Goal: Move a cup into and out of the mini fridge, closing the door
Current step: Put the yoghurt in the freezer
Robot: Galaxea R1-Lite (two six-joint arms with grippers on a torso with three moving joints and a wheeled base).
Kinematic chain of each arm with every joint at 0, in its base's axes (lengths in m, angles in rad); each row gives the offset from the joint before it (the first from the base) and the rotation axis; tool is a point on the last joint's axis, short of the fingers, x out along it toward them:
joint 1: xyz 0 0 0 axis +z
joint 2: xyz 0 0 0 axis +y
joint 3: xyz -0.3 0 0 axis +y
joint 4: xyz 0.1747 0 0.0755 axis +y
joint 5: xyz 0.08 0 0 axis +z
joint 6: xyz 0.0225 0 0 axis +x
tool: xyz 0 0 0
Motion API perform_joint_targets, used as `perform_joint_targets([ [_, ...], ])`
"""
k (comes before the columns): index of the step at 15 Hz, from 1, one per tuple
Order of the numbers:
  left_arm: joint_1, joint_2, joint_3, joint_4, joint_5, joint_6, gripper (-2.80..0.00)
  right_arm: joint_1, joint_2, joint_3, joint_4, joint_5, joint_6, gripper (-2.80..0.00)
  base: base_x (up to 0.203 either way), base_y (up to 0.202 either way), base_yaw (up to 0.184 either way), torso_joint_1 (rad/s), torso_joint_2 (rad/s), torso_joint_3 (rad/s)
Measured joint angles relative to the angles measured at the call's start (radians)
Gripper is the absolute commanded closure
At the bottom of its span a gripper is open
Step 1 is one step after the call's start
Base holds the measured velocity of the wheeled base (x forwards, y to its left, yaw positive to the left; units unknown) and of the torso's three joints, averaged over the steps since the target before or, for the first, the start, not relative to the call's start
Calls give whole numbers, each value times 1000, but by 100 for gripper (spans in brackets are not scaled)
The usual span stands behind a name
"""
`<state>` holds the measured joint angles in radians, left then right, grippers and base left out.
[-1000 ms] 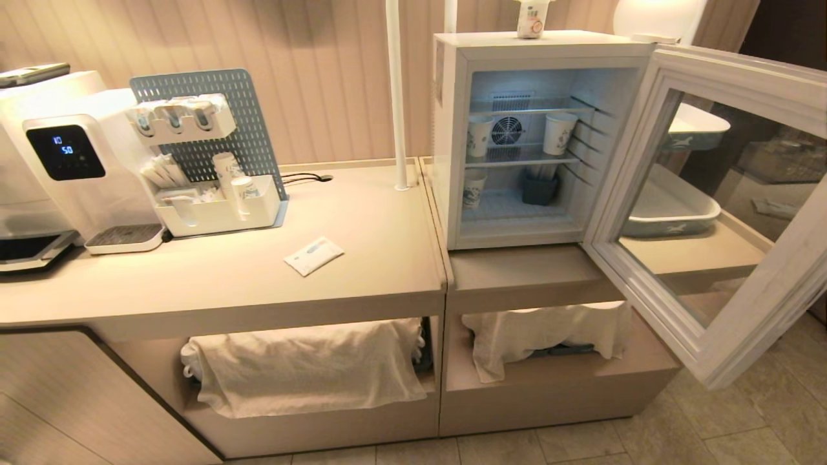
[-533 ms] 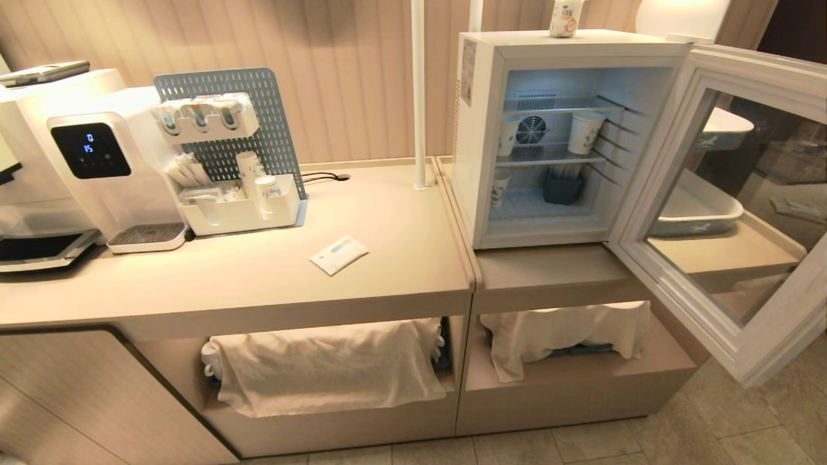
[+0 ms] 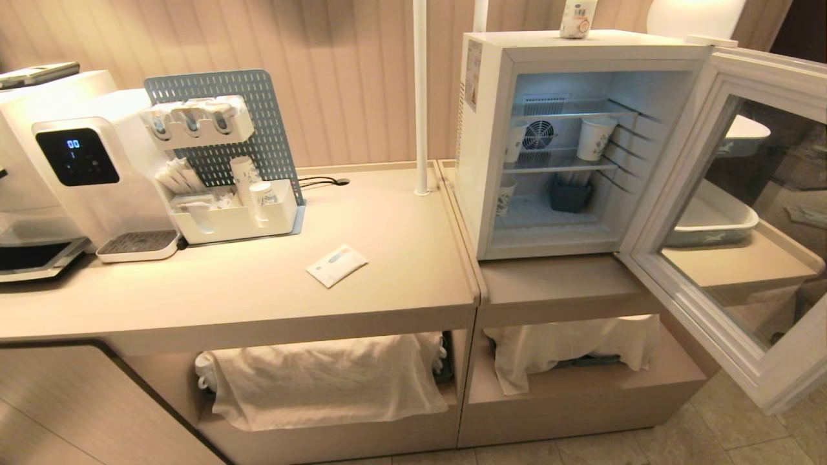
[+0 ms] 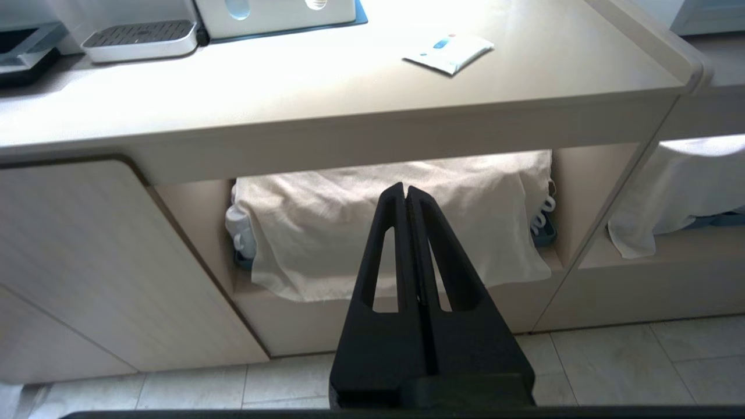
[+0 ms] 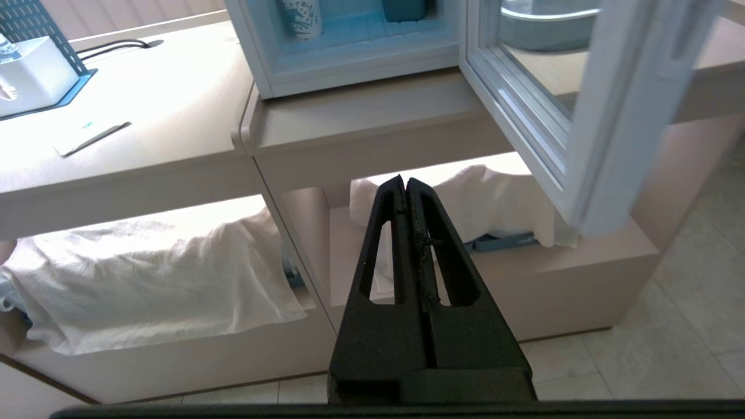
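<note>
Approach step: mini fridge [image 3: 481, 135] door [image 3: 769, 361] open, cup [image 3: 577, 18] on top; both end effectors, left [image 4: 405, 195] and right [image 5: 405, 187], pressed together, must next reach the cup.

A boxy white mini fridge [image 3: 481, 129] stands on a beige counter at about two o'clock in the head view, its lit interior showing wire shelves and a rear fan. Its door [image 3: 769, 381], white-framed with a large glass window, is swung wide open toward three o'clock. The cup [image 3: 577, 18], small and white with orange print, sits upright on the fridge's top, at about one o'clock.
</note>
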<state>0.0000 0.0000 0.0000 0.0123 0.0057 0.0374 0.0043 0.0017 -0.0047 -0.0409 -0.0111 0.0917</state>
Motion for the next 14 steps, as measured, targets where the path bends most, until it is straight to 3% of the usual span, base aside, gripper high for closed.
perform_joint_targets([
  [10,0,0,0,0,0,0,0,0,0,0,0,1,0,0,189,0,1,4,2,3],
  [14,0,0,0,0,0,1,0,0,0,0,0,0,-1,0,31,0,0,3,1,0],
])
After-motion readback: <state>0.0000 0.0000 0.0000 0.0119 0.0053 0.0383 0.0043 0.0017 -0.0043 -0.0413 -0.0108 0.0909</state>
